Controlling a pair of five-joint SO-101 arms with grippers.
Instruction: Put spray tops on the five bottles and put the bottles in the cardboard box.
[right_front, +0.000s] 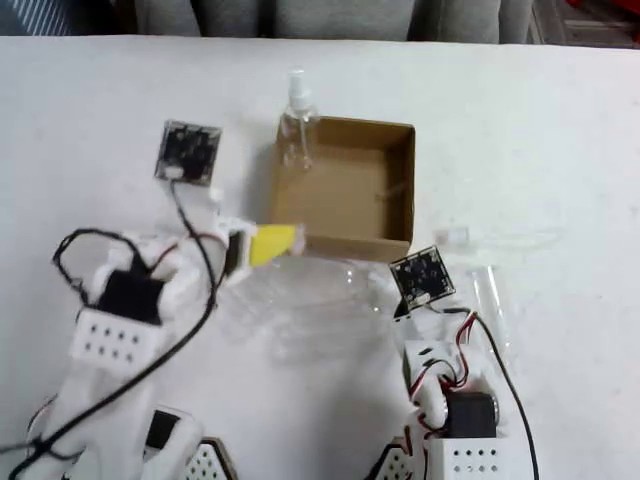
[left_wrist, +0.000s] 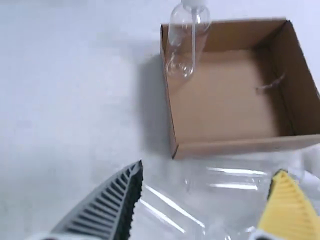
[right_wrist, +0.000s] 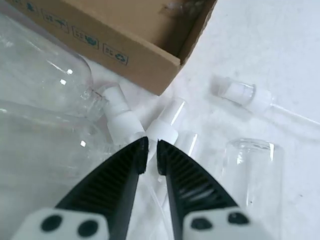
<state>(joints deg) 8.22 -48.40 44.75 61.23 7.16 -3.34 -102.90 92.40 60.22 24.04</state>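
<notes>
The cardboard box (right_front: 345, 240) stands open at the table's middle. A clear bottle with a spray top (right_front: 298, 118) leans at its far left corner, also seen in the left wrist view (left_wrist: 184, 42). Several clear bottles (right_front: 300, 295) lie in front of the box. My left gripper (left_wrist: 207, 172) hangs open above them, its yellow finger (right_front: 275, 243) near the box's front corner. My right gripper (right_wrist: 150, 145) is nearly shut, empty, above white spray tops (right_wrist: 164, 127), beside a lying bottle (right_wrist: 45, 75) with a white top (right_wrist: 120, 117).
A loose spray top (right_wrist: 240, 92) with a long tube lies right of the box (right_front: 455, 237). A topless bottle (right_wrist: 252, 165) lies beside my right gripper (right_front: 398, 305). The table's left and far right are bare white surface.
</notes>
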